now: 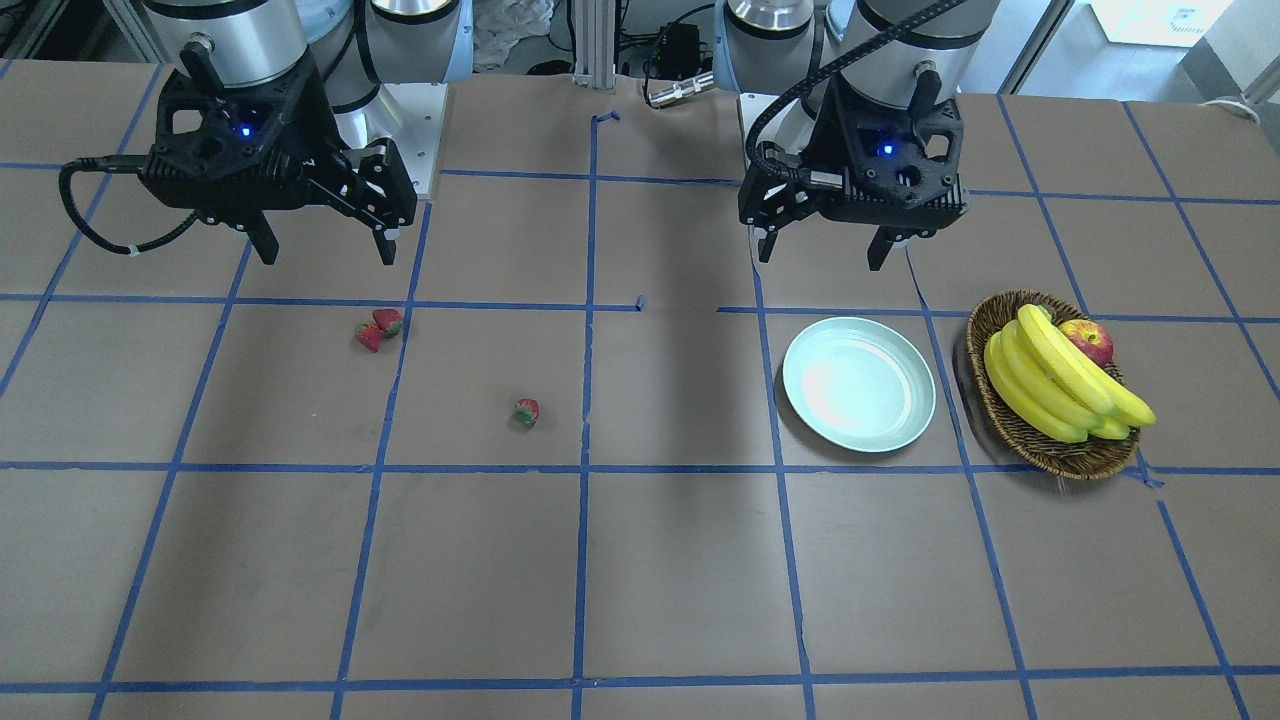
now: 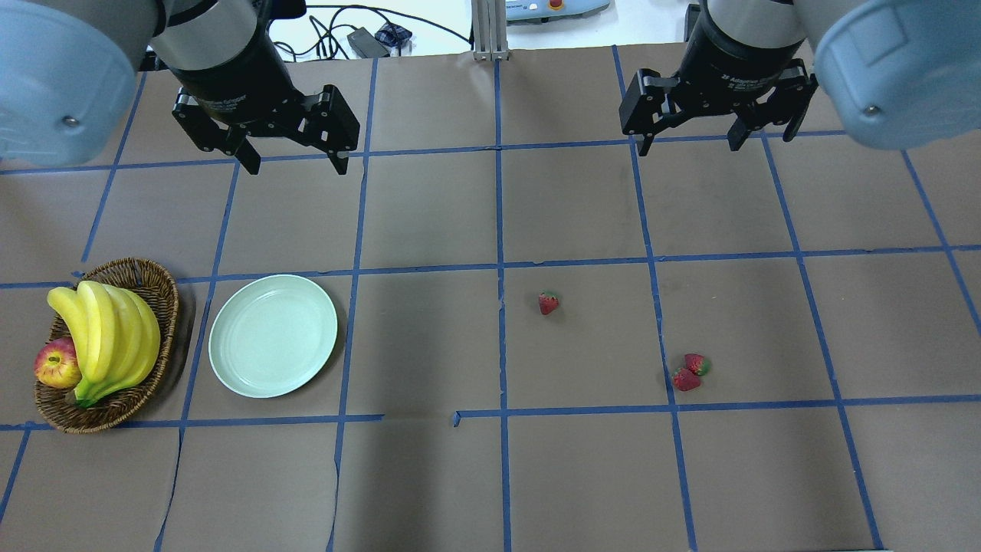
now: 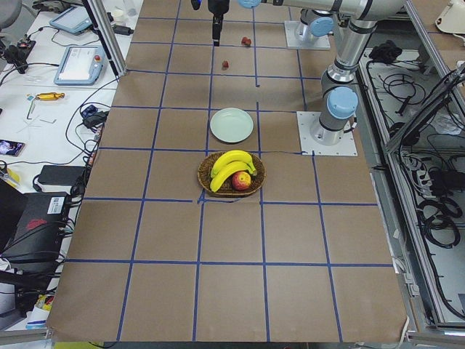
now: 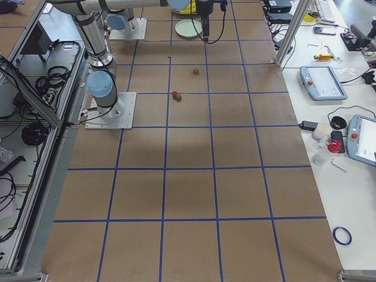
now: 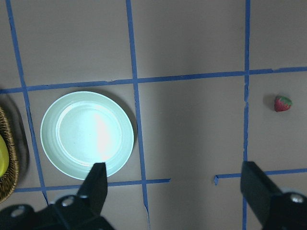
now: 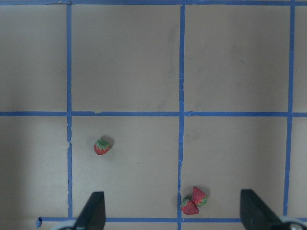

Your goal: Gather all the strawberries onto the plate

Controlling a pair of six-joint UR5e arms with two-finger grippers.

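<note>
The table (image 2: pixel 429 230) is covered in brown paper marked off with blue tape. The left gripper (image 2: pixel 295 165) and the right gripper (image 2: pixel 690 147) are held high above it, each with its fingers spread wide and nothing between them.

The plate (image 2: pixel 273 335) is seen empty on the left half of the table, just beside a wicker basket (image 2: pixel 157 287) at the far left, and roughly beneath the left gripper. All three strawberries are found on the right half, well apart from the plate.

A pair of strawberries (image 2: pixel 690 372) is set close together, apparently touching, on the near side towards the robot. In the right wrist view the pair is framed low between the two fingers (image 6: pixel 93 211), so it is judged to lie almost under the right gripper. The lone strawberry (image 2: pixel 548 303) lies left of the pair and farther from the robot, between the pair and the plate.

The right arm is judged the nearer to every berry. A descent on the pair is called for, then a carry leftward across the table's middle.
</note>
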